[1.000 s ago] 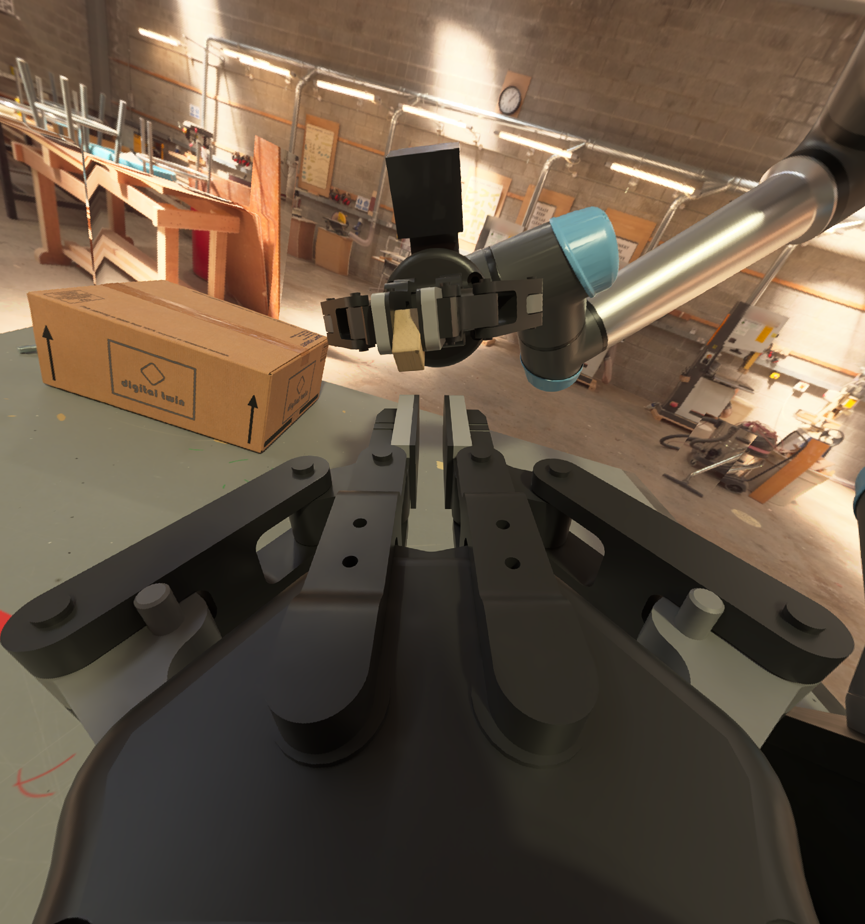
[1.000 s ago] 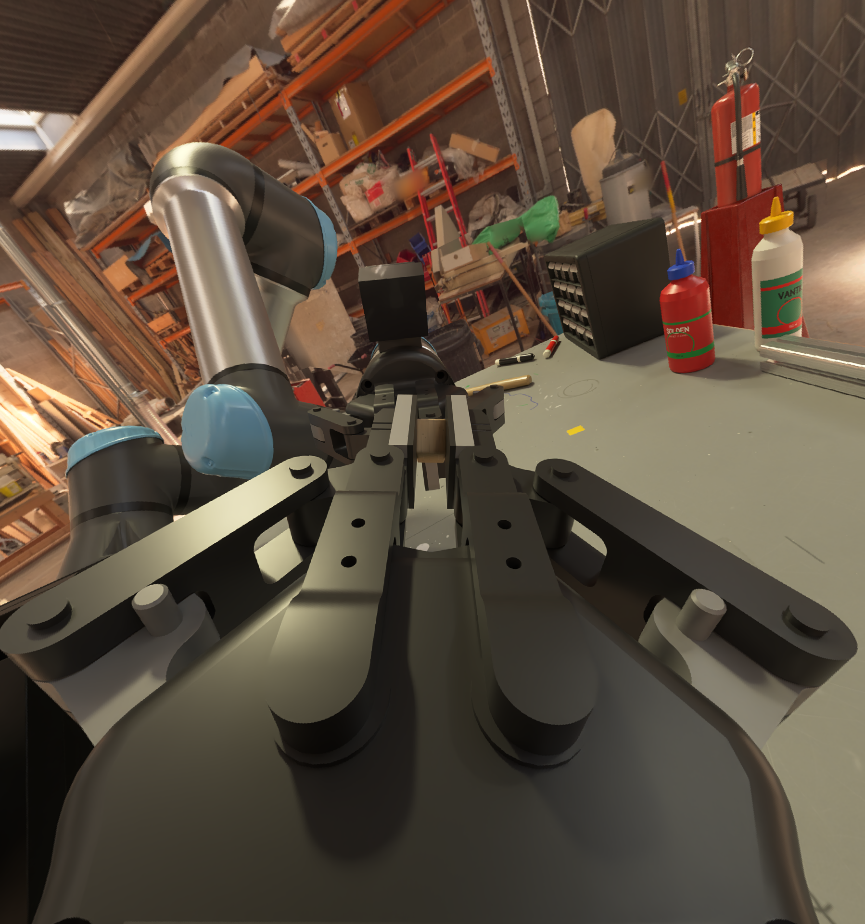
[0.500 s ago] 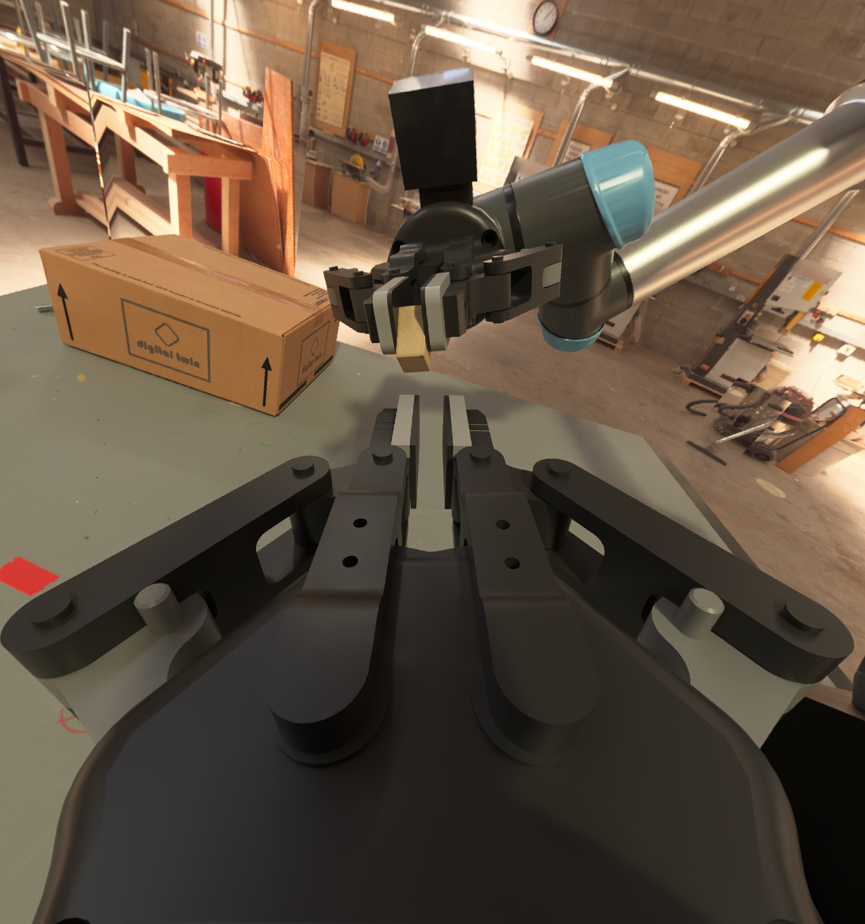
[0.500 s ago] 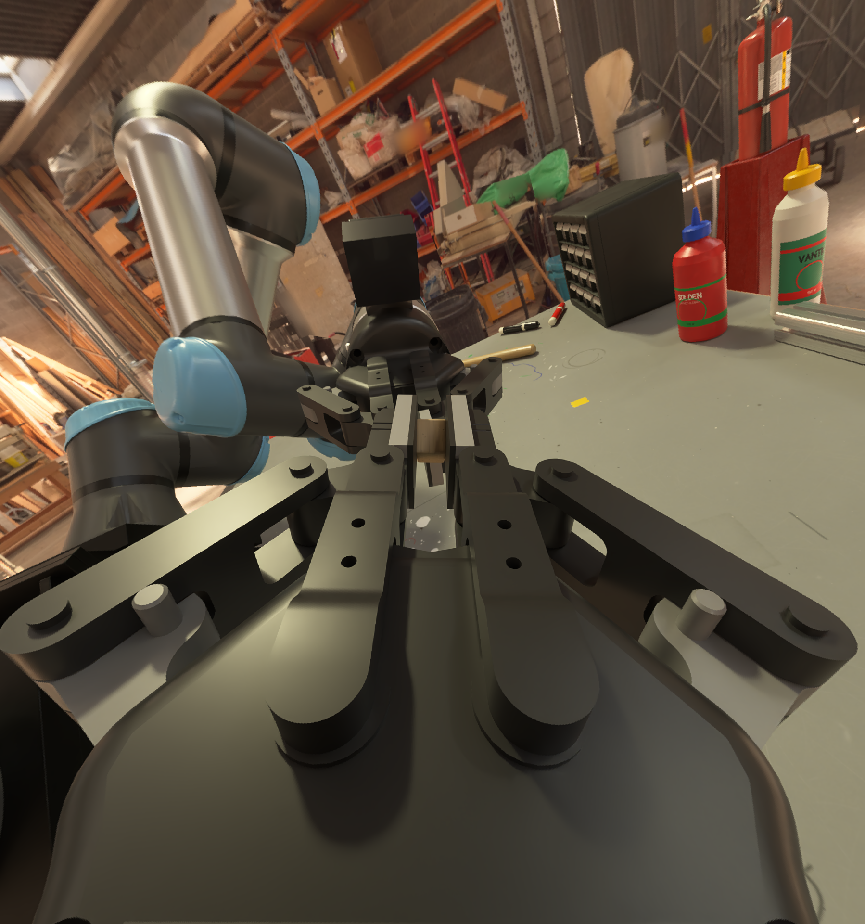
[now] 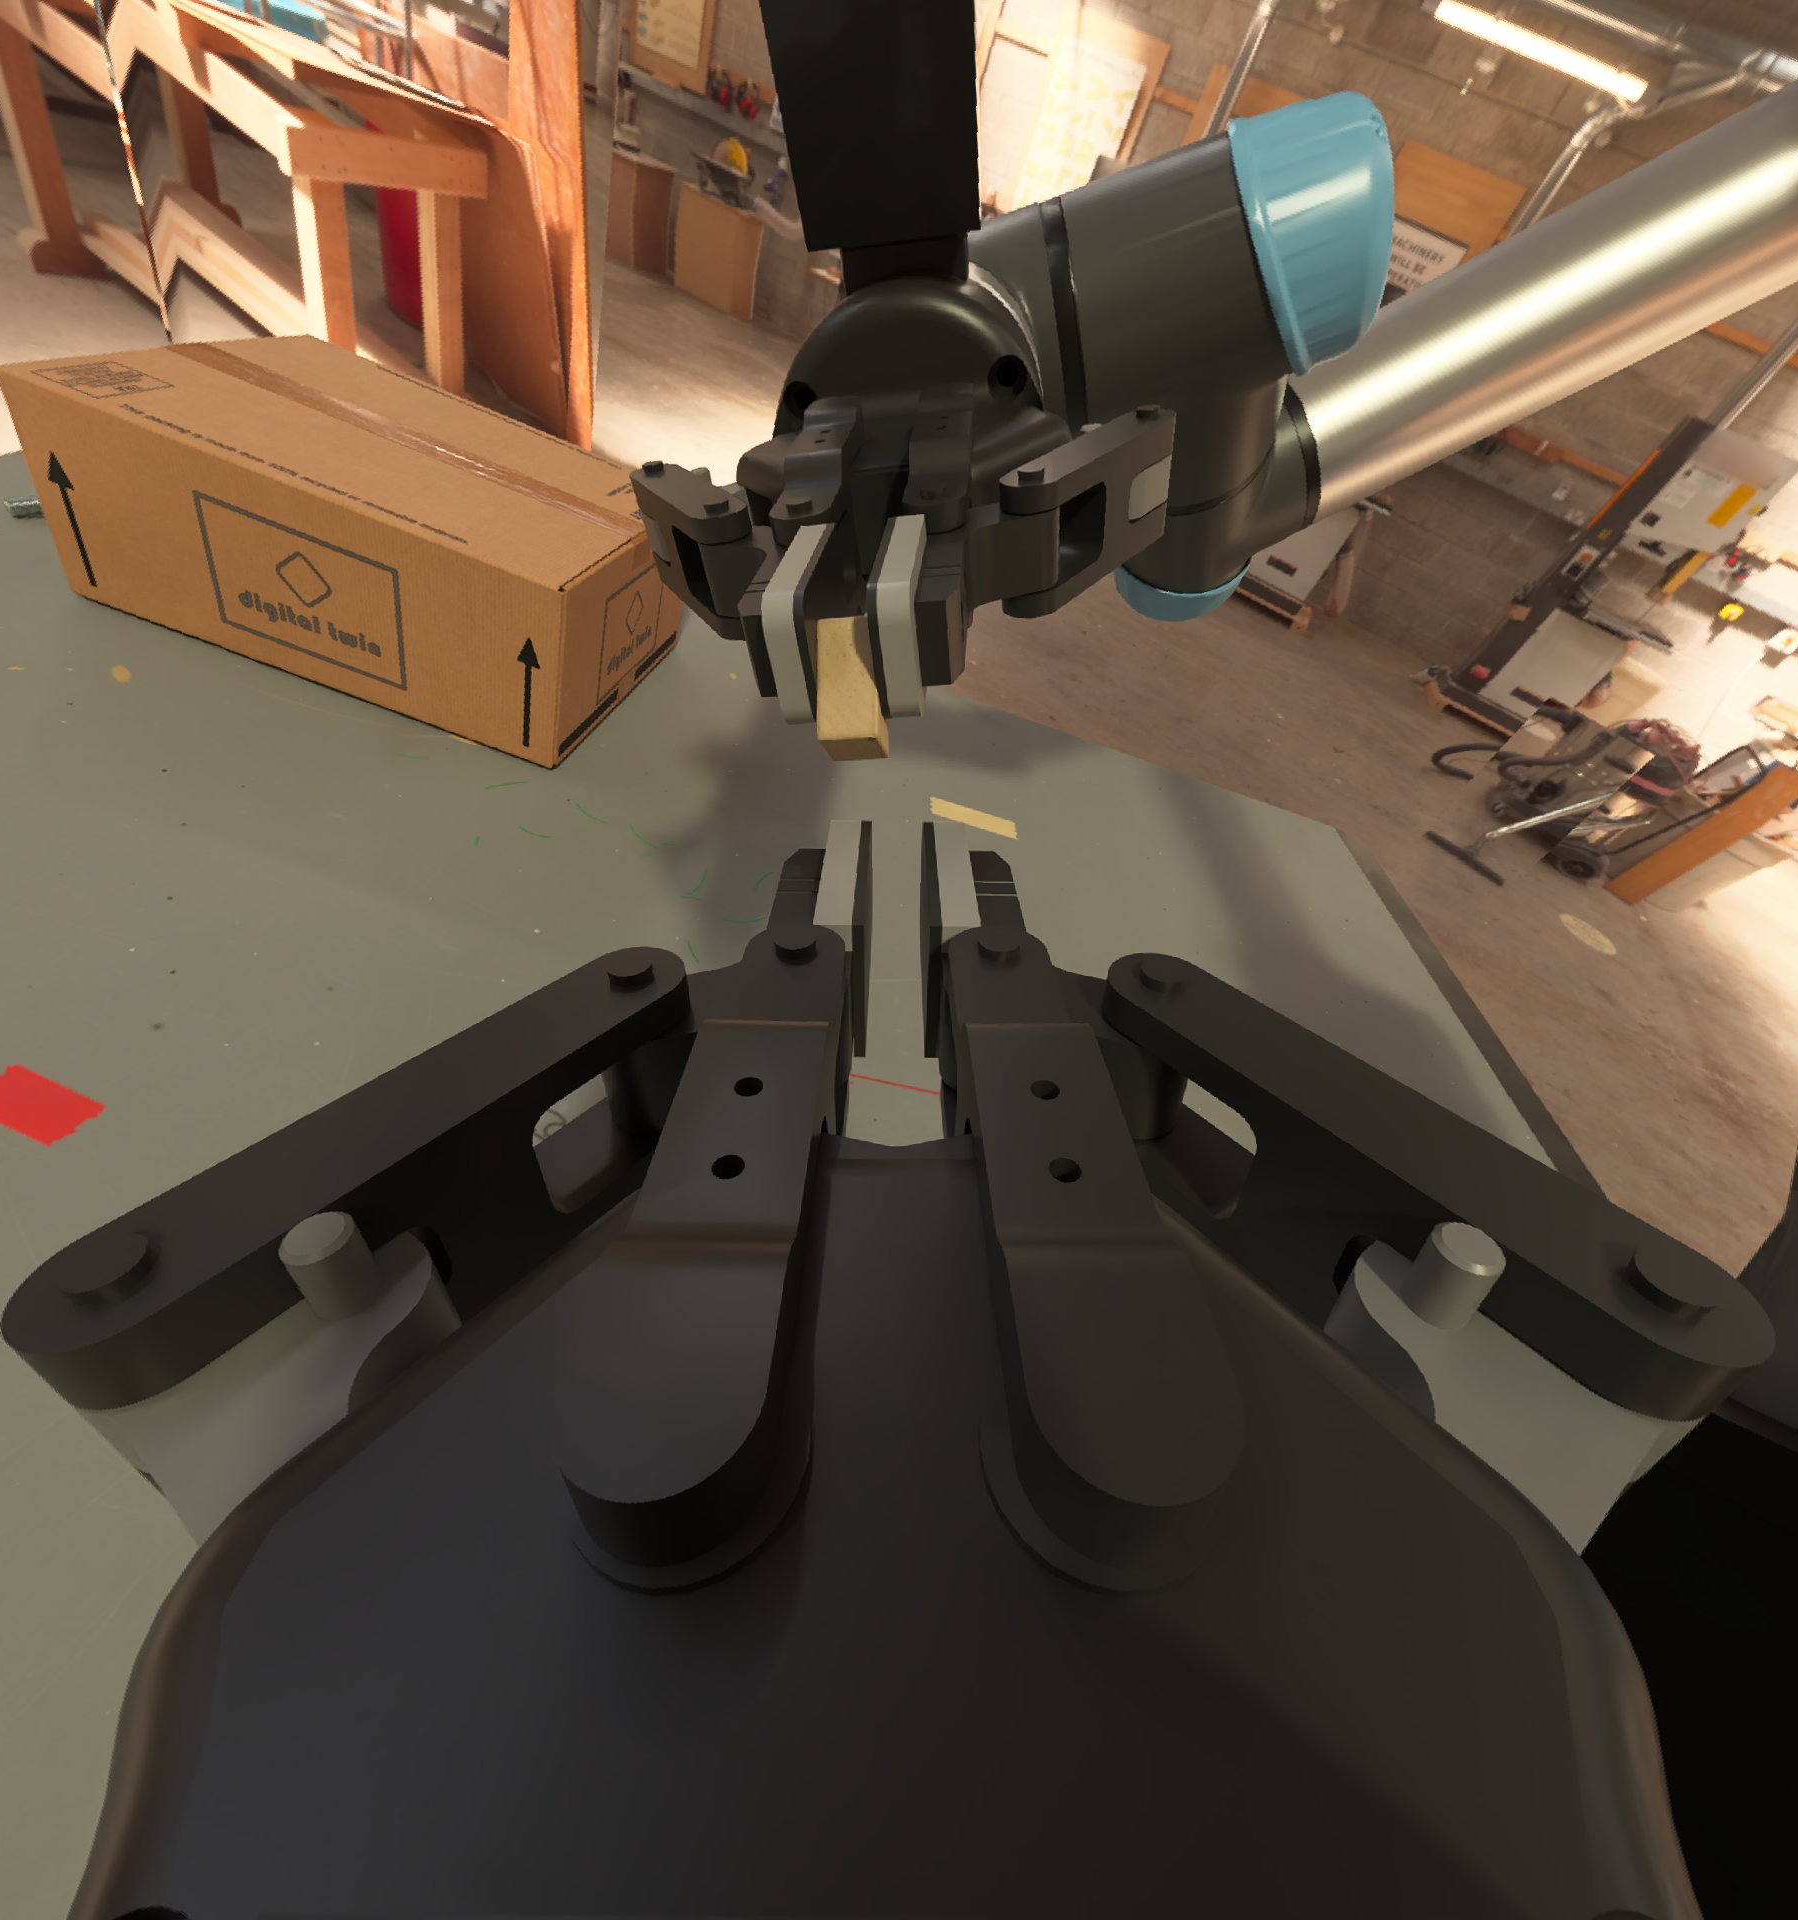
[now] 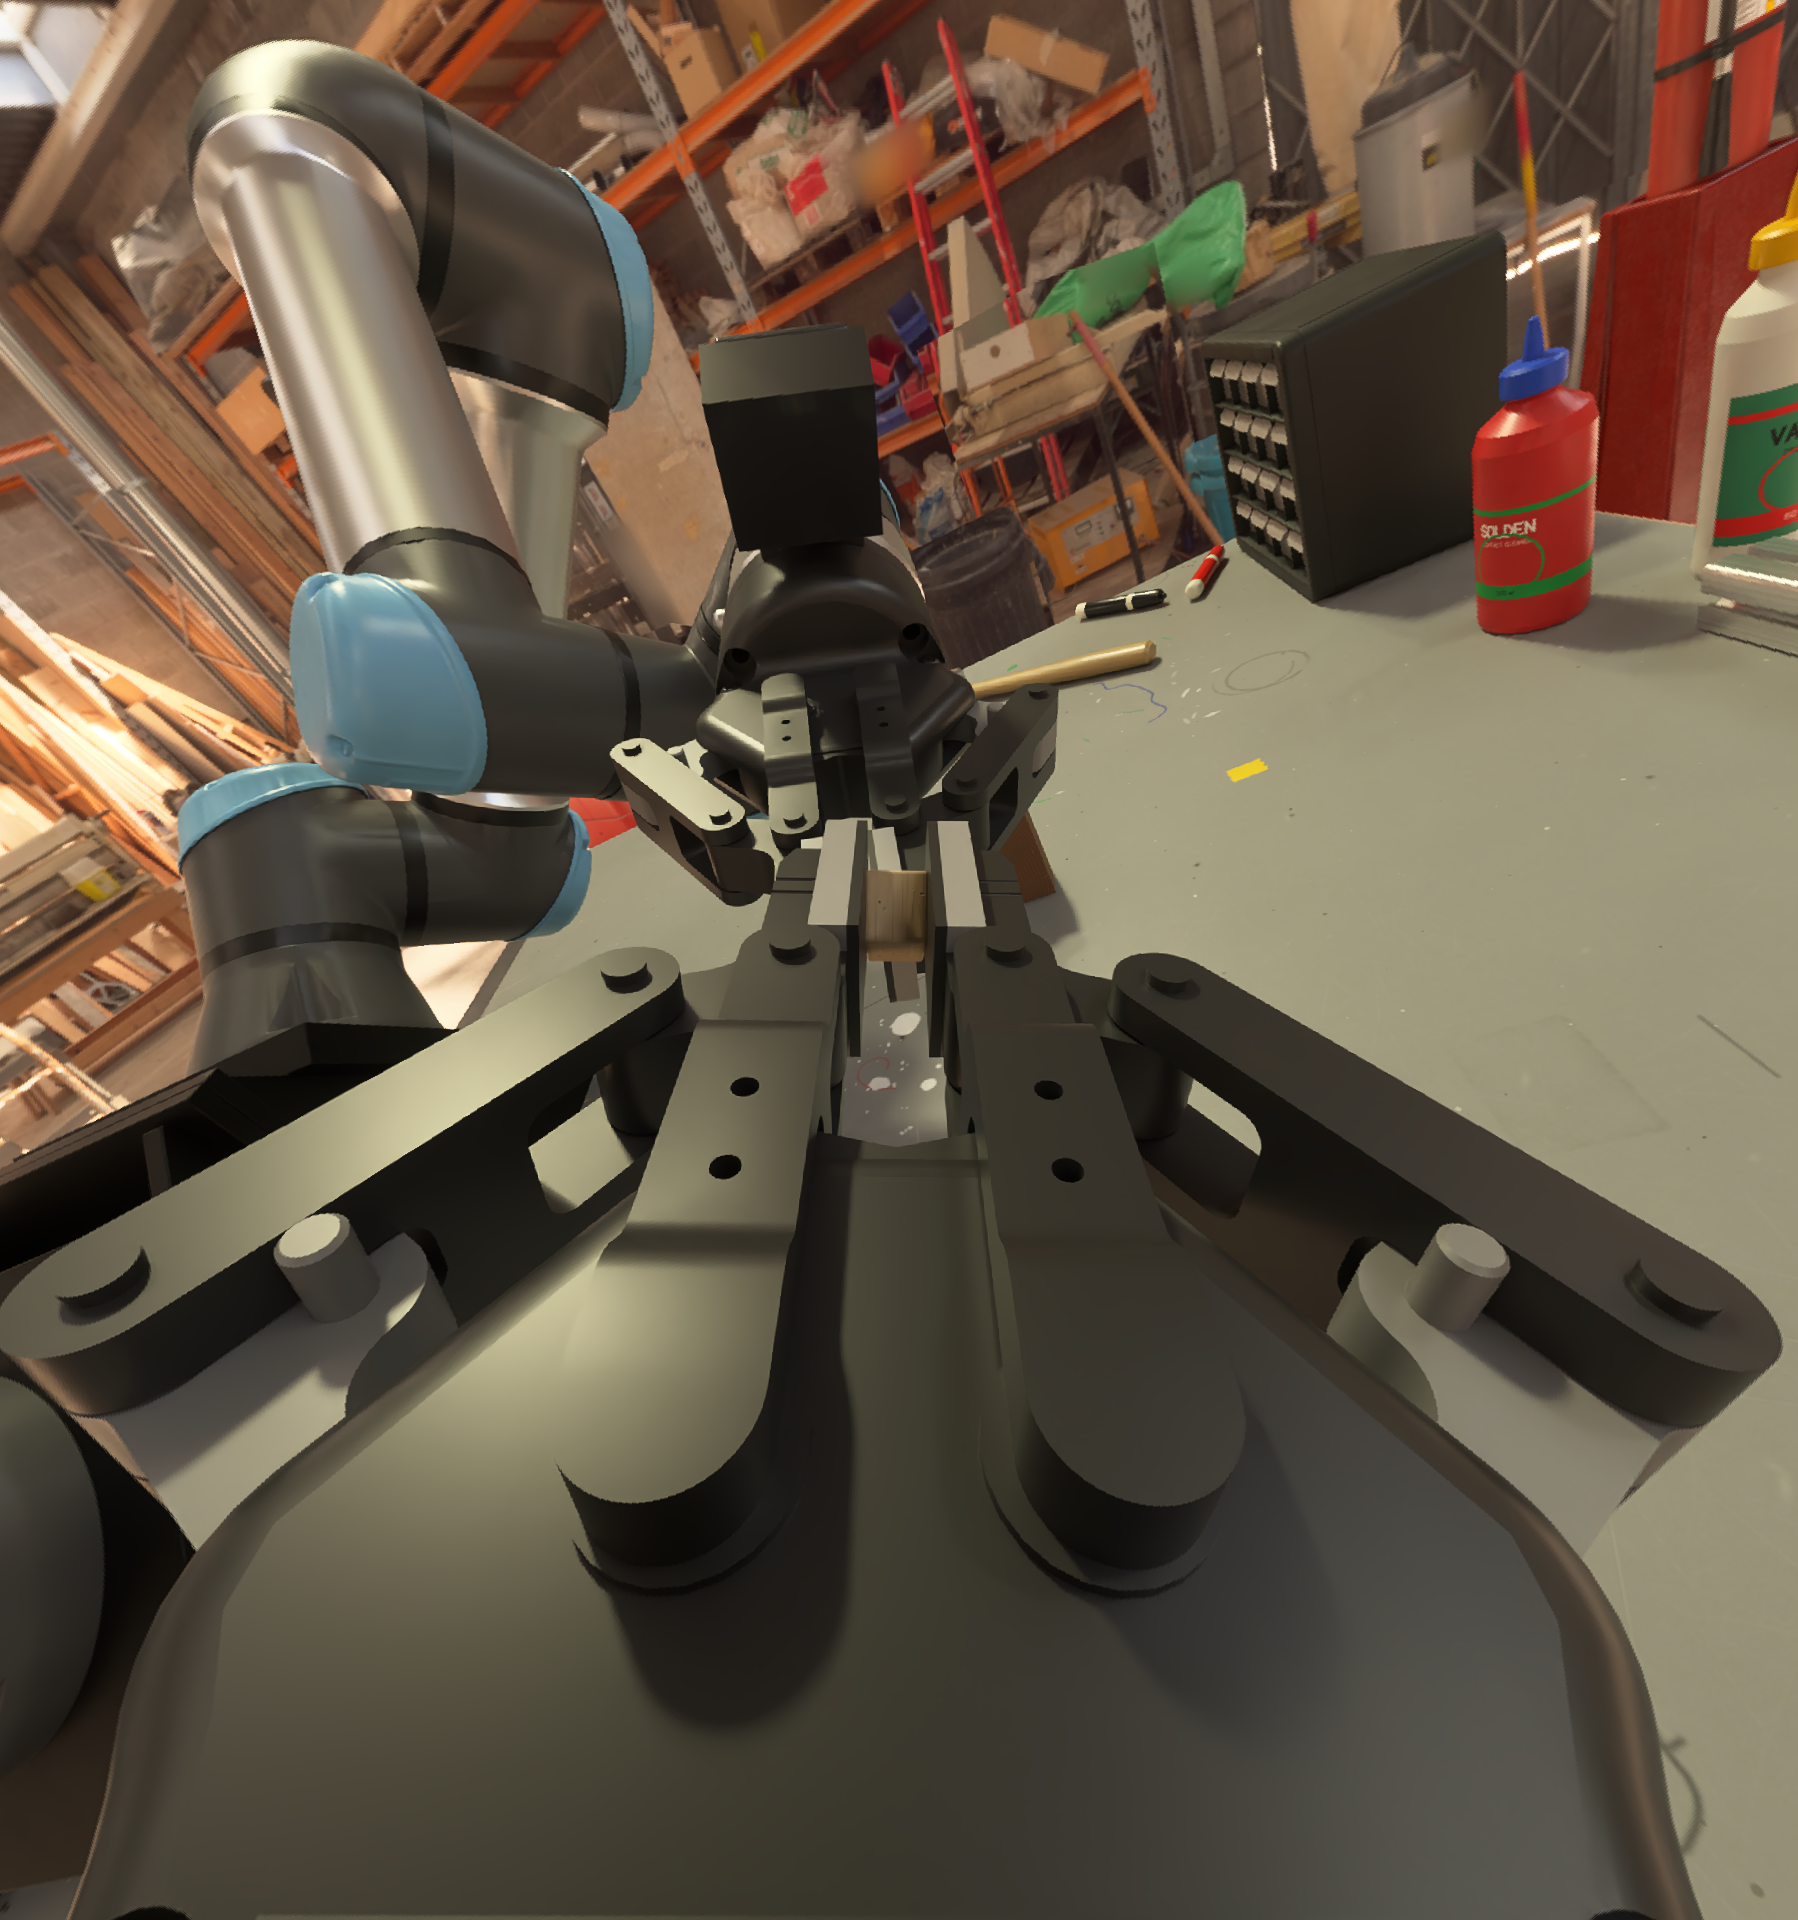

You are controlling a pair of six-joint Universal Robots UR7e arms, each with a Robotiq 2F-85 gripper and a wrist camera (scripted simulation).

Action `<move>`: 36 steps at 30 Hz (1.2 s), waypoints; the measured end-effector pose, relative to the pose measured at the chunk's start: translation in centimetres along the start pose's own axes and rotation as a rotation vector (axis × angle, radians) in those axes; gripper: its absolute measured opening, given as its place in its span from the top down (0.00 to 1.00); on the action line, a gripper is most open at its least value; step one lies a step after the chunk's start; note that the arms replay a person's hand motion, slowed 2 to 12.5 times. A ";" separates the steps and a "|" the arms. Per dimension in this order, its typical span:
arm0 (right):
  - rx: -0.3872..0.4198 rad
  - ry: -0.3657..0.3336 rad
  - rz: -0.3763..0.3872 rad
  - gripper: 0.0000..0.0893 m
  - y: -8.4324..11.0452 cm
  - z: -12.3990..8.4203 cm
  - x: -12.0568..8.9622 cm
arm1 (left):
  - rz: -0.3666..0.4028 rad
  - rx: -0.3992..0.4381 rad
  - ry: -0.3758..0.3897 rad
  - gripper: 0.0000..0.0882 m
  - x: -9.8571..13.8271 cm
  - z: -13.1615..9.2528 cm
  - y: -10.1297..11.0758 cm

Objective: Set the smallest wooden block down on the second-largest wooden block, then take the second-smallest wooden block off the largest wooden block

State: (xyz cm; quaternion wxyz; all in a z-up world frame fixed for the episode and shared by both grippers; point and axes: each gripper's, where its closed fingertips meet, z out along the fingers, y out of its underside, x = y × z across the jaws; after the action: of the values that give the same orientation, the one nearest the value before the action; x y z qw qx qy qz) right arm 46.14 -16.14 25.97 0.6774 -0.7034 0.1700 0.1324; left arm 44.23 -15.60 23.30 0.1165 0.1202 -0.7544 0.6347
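Closer now than half a second back, the right gripper (image 5: 841,665) is filling more of the left wrist view, and the cardboard box (image 5: 334,540) beside it is looming larger. Its jaws are clamping a small wooden block (image 5: 851,691), pale and smooth-faced with squared edges, hanging in the air above the grey bench (image 5: 251,935) just right of the box's near corner. Seen from the right wrist view, the same block (image 6: 895,914) is showing faint straight grain (its lower end is poking out below the pads (image 6: 962,883)). Opposite it, the left gripper (image 5: 895,873) is holding nothing, its jaws drawn nearly together with a narrow strip of bench showing between them. That box is printed corrugated card, taped along the top. Farther from it, the bench is looking matte and speckled, with a red tape patch (image 5: 30,1103).
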 end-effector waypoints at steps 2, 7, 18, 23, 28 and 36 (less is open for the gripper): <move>-0.001 -0.004 0.004 0.89 0.0 0.0 0.0 | 0.004 -0.007 -0.005 0.90 0.0 0.0 0.0; 0.003 -0.013 0.018 0.89 0.1 0.1 0.1 | 0.024 -0.012 -0.027 0.90 0.0 0.0 0.0; -0.002 -0.040 0.044 0.89 0.2 0.0 0.1 | 0.026 -0.029 -0.053 0.90 0.0 0.1 0.0; -0.012 -0.051 0.050 0.89 0.4 0.1 0.0 | 0.019 -0.048 -0.053 0.90 0.1 -0.1 0.2; -0.026 -0.052 0.049 0.89 0.6 0.1 0.1 | 0.017 -0.056 -0.057 0.89 0.1 -0.3 0.2; -0.059 -0.048 0.035 0.89 1.3 0.4 0.2 | 0.003 -0.019 -0.042 0.90 0.4 -0.7 -0.4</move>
State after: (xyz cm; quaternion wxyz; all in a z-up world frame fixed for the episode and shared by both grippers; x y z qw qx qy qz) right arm 45.79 -15.81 24.75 0.6579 -0.7165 0.1617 0.1661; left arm 43.98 -14.98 23.90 0.1009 0.1313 -0.7629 0.6249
